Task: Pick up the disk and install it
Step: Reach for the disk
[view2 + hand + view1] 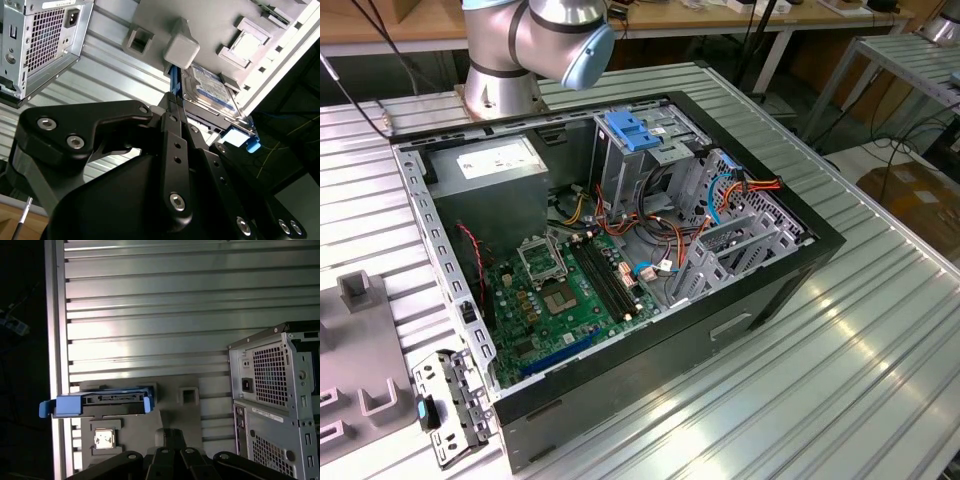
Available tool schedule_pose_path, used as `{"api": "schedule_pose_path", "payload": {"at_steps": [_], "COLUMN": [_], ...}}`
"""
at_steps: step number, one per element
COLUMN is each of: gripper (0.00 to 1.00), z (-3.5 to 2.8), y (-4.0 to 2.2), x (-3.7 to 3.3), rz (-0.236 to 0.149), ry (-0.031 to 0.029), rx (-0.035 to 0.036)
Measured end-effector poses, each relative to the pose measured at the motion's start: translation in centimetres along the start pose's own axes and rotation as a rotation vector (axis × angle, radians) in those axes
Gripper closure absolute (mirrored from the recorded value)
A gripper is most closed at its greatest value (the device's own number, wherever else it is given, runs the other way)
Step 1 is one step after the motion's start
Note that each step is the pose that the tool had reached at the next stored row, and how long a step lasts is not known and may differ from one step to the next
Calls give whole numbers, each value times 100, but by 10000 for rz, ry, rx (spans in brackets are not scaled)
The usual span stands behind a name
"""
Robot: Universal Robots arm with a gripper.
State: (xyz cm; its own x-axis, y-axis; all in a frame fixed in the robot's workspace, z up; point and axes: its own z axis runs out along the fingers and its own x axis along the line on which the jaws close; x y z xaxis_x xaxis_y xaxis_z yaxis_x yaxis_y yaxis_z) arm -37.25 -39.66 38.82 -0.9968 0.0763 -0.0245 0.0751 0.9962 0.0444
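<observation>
The disk (212,89), a grey drive in a bright blue carrier, rests on a grey fixture plate (210,20) beside the table's edge. In the first wrist view the disk (100,404) shows end-on, with its blue rails on both sides. My gripper (173,103) is shut, its black fingers together well above the fixture and off to the side of the disk. In the first wrist view the gripper (170,436) is off to the side of the disk's end, with nothing held.
The open computer case (620,250) lies on the ribbed metal table (880,330), with a pale-blue plate (635,130) over its drive cage. A perforated bracket (445,405) lies by the case's corner. The case's rear (275,390) stands close to the fixture.
</observation>
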Motion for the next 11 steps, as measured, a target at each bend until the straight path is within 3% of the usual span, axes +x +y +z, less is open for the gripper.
{"api": "schedule_pose_path", "payload": {"at_steps": [11], "gripper": [89], "z": [0], "y": [-13], "x": [172], "rz": [-1], "ry": [-1], "rx": [0]}}
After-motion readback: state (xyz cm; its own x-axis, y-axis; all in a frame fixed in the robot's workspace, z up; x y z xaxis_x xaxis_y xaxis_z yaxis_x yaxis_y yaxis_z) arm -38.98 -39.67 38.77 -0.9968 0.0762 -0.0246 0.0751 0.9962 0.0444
